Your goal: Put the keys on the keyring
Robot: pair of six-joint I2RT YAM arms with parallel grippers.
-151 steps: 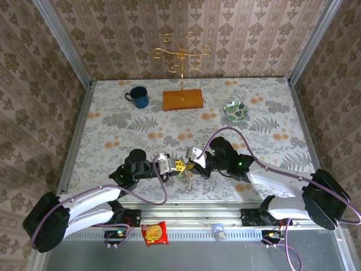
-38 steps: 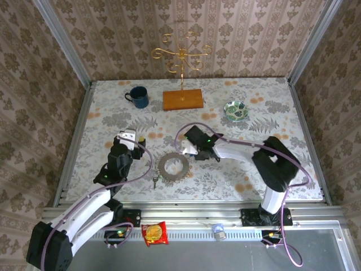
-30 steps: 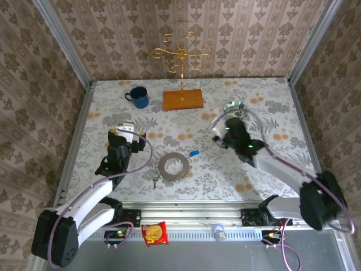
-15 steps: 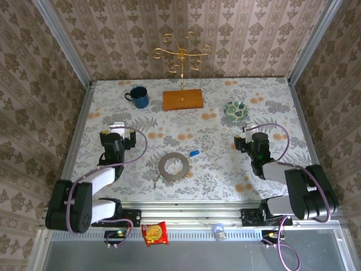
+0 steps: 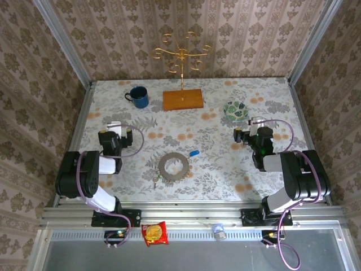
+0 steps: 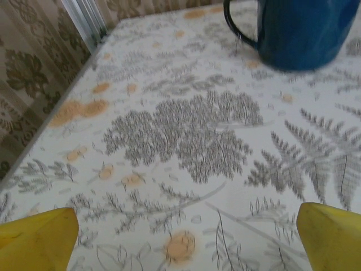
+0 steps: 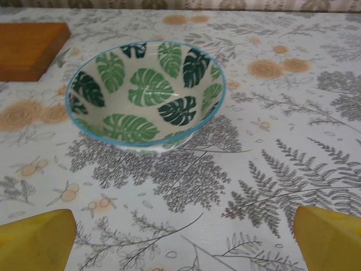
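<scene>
**Both keys lie on the table off the ring; both grippers stand wide and empty**

At the left of the flower-patterned tabletop (image 5: 225, 169), the left arm is folded back close to its base. The left gripper (image 5: 114, 127) points toward the far edge. In its wrist view the two yellow fingertips (image 6: 34, 237) sit at the bottom corners, spread wide, with only bare tabletop between them. Ahead of them stands the dark blue enamel mug (image 6: 299, 31), near the far left corner (image 5: 138, 97) and well apart from the gripper.

Toward the middle, the small metal key with the dull greenish head (image 5: 155, 182) lies flat just beside the near-left edge of the large flat grey-brown keyring (image 5: 173, 166). Whether the two touch cannot be told. The ring lies flat on the table and its wide hole shows only tabletop. The small key with the bright blue head (image 5: 194, 153) lies near the ring's far right, apart from it.

Behind them, at the far edge, stands a gold wire stand (image 5: 181, 53) on an orange-brown wooden board (image 5: 183, 99).

Further right sits the shallow bowl with green leaf patterns and a blue rim (image 5: 236, 109), upright and holding nothing (image 7: 145, 93). The right gripper (image 5: 255, 125) sits near it on the near side and faces it. Its yellow fingertips (image 7: 330, 237) are spread wide, gripping nothing.
</scene>
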